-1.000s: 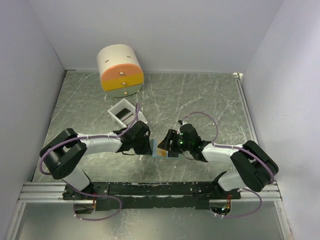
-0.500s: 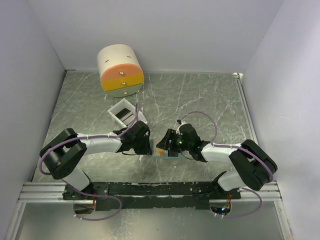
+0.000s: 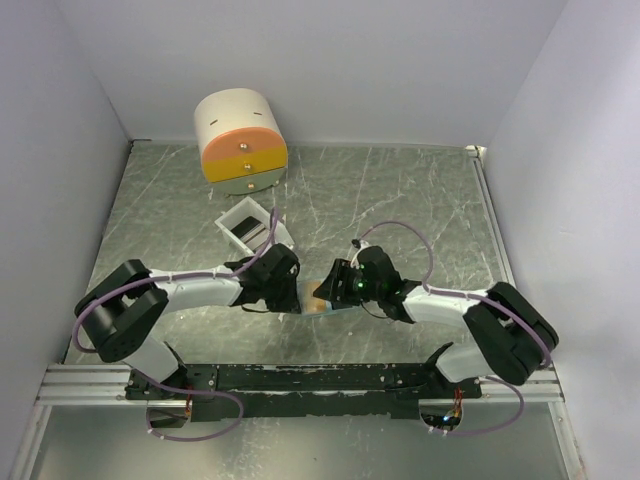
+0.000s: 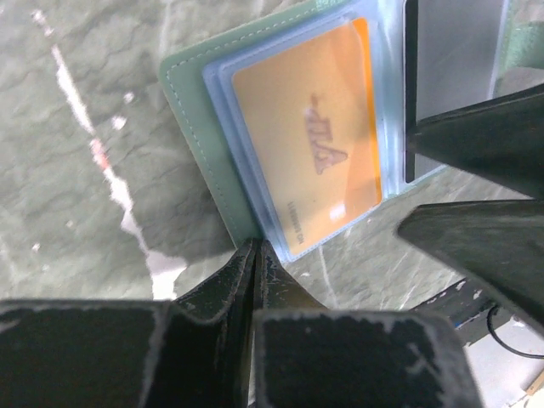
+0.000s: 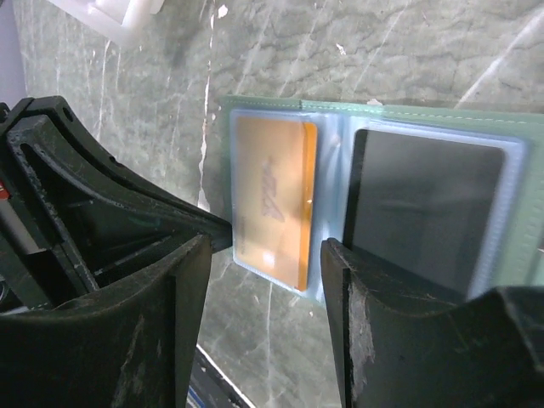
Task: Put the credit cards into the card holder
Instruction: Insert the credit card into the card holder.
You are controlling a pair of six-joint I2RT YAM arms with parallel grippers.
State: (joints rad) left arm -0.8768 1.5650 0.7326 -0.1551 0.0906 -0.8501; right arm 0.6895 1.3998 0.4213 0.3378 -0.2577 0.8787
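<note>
Green-grey card holder (image 3: pixel 318 306) lies open & flat on the marble-look table (image 3: pixel 420 200), at about 6 o'clock of the table, right btwn the two grippers. Inside it is pale blue w/ see-through pockets. Orange card (image 5: pixel 272 200) sits in one pocket & dark card (image 5: pixel 423 206) sits in the other. In the R wrist view the orange one is at 9 o'clock & the dark one at 3 o'clock, side by side w/ the fold btwn them.

L gripper (image 4: pixel 255 252) is at 9 o'clock of the holder in the top view. Its fingers are squeezed together, no gap. The tips touch the green edge of the holder next to the orange card. Can't tell if they pinch the edge or just press on it.

R gripper (image 5: pixel 265 248) is at 3 o'clock of the holder. Its fingers stand apart w/ a middle-size gap, holding nothing. They are low by the holder's edge; can't tell if they touch it.

White box (image 3: pixel 250 228) is at 11 o'clock of the holder, near the L arm. Big cream drum (image 3: pixel 238 130) w/ orange & yellow fronts is farther off, also 11 o'clock, by the back wall.
</note>
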